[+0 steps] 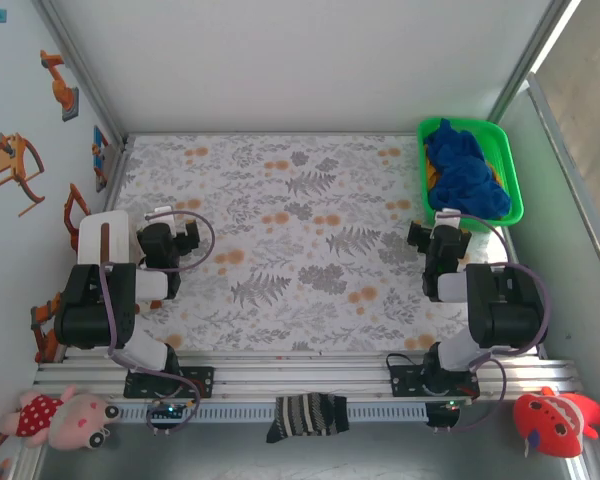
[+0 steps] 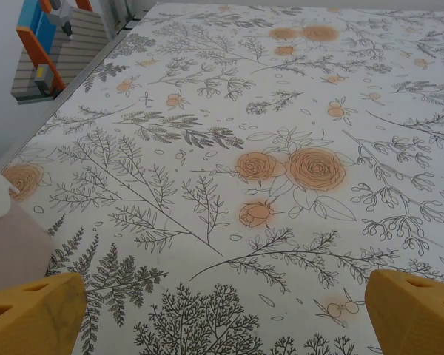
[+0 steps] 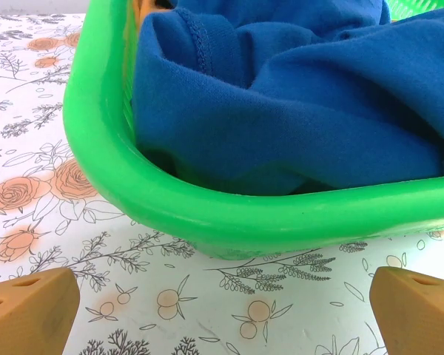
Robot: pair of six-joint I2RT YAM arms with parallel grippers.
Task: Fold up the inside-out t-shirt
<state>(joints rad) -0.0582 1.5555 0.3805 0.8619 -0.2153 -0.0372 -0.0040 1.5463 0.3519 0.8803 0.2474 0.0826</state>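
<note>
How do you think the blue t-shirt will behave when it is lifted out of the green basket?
The blue t-shirt lies crumpled in soft folds, so it will probably hang limp and unfurl. It fills much of the green basket, so a trailing part may catch the rim. Being thin cloth, it is likely light.

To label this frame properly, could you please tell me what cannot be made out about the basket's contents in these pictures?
- Blue t-shirt, top view: bunched up, so its collar and sleeves are hidden in its own folds.
- Same t-shirt, right wrist view: cut off by the top and right edges; the green basket hides its underside.
- Orange-yellow cloth, top view: mostly buried under the t-shirt.
</note>
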